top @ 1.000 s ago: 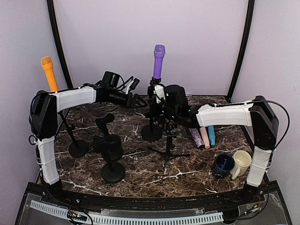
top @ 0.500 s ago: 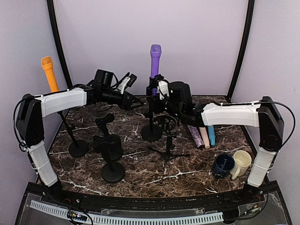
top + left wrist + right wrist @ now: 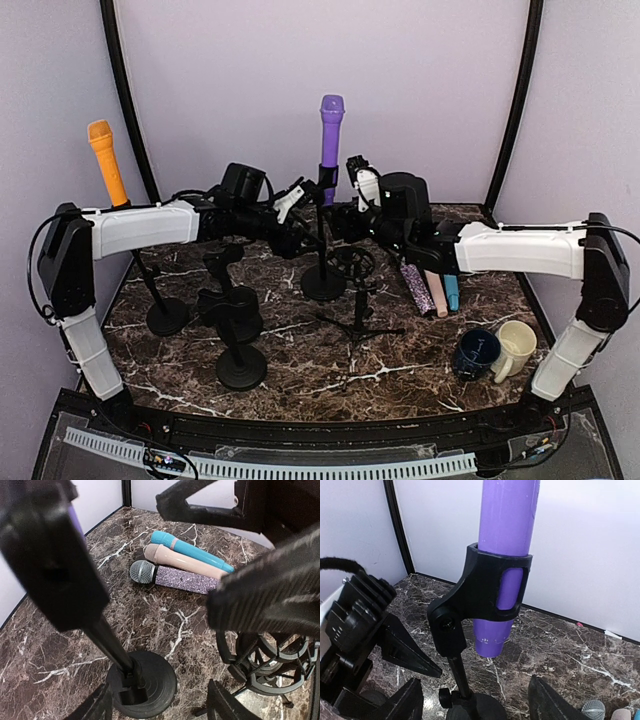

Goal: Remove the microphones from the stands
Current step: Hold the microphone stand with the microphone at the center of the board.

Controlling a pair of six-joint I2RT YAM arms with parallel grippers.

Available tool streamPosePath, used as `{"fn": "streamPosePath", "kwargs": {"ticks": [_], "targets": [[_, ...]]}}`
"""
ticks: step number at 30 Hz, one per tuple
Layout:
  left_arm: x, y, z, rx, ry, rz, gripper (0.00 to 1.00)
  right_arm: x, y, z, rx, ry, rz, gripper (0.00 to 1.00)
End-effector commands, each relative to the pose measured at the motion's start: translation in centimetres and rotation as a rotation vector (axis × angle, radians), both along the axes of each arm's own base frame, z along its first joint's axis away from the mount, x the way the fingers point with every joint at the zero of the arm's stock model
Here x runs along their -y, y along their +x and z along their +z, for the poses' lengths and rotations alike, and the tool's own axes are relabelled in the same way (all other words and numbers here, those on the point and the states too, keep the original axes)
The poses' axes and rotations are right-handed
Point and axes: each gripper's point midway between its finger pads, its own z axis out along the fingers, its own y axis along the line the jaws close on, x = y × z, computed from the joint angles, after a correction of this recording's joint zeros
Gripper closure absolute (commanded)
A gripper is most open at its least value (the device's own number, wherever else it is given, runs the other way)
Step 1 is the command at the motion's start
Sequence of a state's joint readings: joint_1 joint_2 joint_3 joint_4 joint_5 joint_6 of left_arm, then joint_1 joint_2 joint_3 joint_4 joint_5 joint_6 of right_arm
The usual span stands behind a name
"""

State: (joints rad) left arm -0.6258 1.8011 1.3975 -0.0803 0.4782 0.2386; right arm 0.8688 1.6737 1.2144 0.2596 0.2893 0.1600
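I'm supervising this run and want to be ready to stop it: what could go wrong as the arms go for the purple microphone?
1. The purple microphone sits deep in its clip, and the left gripper is open just short of the stand, not clamping it, so a pull might tip it.
2. The open right gripper works close by, so the two could collide.
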Motion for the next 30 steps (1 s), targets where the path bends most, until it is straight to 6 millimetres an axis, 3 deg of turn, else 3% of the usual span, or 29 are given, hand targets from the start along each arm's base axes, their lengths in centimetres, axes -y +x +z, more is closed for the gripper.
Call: {"fn": "streamPosePath", "kwargs": {"ticks": [1,8,13,23,30], "targets": [[-0.4,-0.3,1.7,0.152,0.032,0.023,0.34,1.7,-0.5,3.1,0.003,0.096,0.016,0.21],[-0.9,-0.3,2.3,0.121,0.006,0.079,0.33,2.5,0.4,6.6,-0.021,0.166,0.101,0.02],[-1.0,-0.8,2.9,0.063,-0.044,0.104,0.33,1.8,2.3,8.9,-0.005,0.161,0.118,0.01],[-1.0,-1.1,4.9,0.027,-0.086,0.124,0.33,-1.3,6.2,7.7,-0.038,0.086,0.158,0.02],[-1.2,-1.2,5.3,0.024,-0.084,0.130,0.33,-1.7,7.3,7.5,-0.026,0.077,0.136,0.20]]}}
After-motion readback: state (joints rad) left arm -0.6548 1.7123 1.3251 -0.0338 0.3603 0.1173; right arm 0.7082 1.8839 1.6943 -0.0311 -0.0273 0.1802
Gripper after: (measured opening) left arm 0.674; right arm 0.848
